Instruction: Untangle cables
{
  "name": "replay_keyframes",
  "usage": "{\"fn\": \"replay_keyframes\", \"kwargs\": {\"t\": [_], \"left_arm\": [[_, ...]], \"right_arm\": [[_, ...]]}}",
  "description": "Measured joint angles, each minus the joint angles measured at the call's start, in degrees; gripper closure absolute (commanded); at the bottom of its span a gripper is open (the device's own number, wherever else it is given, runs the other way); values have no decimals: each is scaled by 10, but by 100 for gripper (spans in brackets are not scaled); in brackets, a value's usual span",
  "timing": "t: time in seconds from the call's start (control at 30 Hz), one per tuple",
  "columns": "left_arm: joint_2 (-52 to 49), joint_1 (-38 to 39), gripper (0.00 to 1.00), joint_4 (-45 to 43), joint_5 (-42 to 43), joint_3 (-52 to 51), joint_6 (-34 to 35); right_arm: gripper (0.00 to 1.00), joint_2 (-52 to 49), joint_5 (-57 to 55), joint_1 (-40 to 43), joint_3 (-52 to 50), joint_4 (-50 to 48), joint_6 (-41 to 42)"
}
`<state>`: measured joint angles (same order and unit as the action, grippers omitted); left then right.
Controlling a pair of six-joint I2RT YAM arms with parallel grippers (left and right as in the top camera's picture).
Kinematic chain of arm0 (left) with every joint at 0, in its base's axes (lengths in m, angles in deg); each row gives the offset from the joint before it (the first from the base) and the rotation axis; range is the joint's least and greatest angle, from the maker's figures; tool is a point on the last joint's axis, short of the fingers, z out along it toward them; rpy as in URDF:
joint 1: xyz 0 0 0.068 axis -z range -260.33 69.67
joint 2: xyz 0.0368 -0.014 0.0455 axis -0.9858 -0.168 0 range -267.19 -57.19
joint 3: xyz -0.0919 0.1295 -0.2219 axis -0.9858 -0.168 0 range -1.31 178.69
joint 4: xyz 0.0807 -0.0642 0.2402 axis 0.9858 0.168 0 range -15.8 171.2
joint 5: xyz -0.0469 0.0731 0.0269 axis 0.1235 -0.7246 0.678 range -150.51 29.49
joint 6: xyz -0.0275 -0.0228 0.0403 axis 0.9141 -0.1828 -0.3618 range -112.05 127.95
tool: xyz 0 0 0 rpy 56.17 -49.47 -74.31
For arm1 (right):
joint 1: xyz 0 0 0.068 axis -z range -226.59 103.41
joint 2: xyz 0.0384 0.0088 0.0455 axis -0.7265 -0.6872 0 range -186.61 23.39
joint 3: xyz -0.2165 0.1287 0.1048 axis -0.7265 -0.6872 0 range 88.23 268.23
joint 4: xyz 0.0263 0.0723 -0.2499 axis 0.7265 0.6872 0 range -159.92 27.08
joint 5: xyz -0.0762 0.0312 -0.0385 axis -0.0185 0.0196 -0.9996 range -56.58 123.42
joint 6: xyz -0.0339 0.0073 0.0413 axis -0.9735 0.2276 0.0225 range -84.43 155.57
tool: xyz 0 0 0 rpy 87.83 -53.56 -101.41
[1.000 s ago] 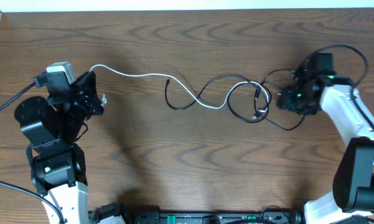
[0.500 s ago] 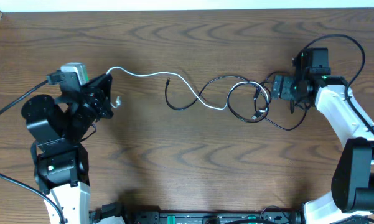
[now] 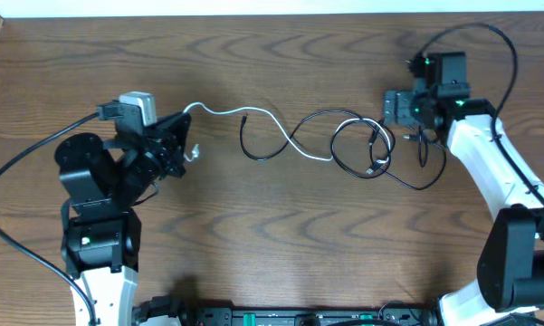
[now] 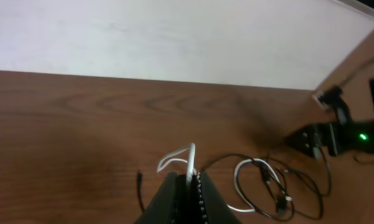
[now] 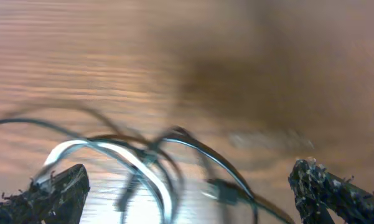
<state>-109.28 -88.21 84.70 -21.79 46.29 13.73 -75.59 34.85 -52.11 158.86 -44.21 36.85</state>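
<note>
The left gripper (image 4: 188,182) is seen closed, its jaws clamped on the end of the white cable (image 3: 219,110), which stands up between the fingertips in the left wrist view. From there the white cable is carried rightward in a shallow wave across the wooden table (image 3: 281,235), dipping through the middle and curling into a loop among the black loops. The black cable (image 3: 253,155) is laid in a loop, with a small plug end (image 3: 244,118) lying free just beside the white cord. It is crossed by the white cable and gathered farther right into several overlapping loops, where the two cords are tangled together. The right gripper (image 5: 187,186) is held wide apart, its fingers (image 5: 61,188) at either edge of the blurred wrist view, with the tangled loops seen between them; whether anything is touched cannot be told
</note>
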Motion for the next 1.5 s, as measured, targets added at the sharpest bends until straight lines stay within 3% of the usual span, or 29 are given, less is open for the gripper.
{"fn": "replay_keyframes", "kwargs": {"t": [0.23,0.5,1.17,1.37,1.5], "left_arm": [[-6,54,92,-5,0,0,0],[3,91,92,-53,0,0,5],[83,92,92,-67,4,0,48],[83,92,92,-44,4,0,49],[83,92,92,15,4,1,43]], "right_arm": [[1,0,151,-61,6,0,-95],[1,0,260,-113,6,-5,-134],[1,-73,238,-200,7,-28,-127],[6,-99,232,-215,7,-28,-120],[16,-99,232,-218,7,-29,-120]]}}
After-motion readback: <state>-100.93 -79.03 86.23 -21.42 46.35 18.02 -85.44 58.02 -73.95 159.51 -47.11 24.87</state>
